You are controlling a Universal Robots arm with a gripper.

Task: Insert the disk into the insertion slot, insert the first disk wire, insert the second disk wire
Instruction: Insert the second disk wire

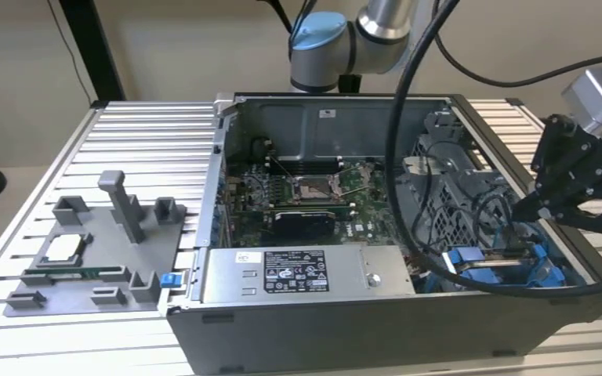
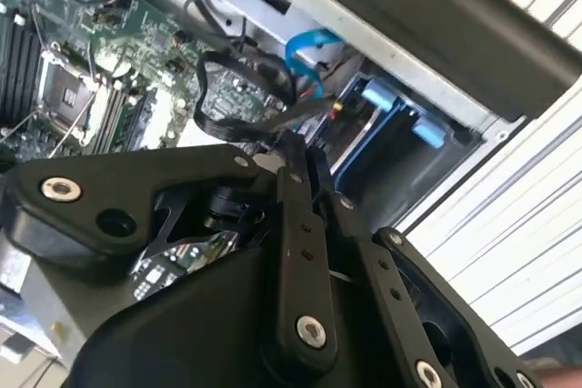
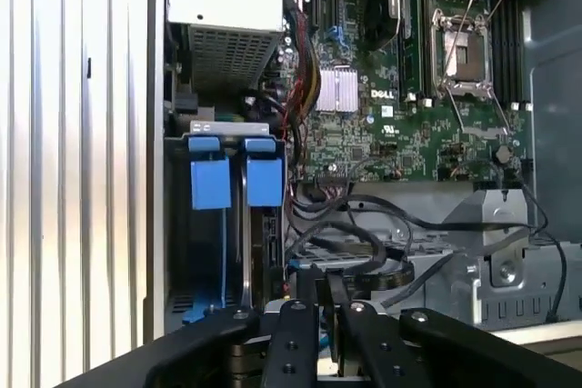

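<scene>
Black two-finger gripper point(image 3: 329, 302) closed, pinching black disk wire point(image 3: 350, 241), poised just beside blue-railed grey metal insertion slot point(image 3: 227, 179) at open computer case point(image 1: 385, 329) corner

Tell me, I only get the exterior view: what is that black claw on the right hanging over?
Observer: In the first wrist view the gripper is close to a bundle of black wires, beside the motherboard.
Operator: And the blue bits below it?
Observer: Two blue tabs stand side by side at one end of the insertion slot.
Operator: Any other cable there?
Observer: In the second wrist view a thin light-blue cable curls next to the slot.
</scene>
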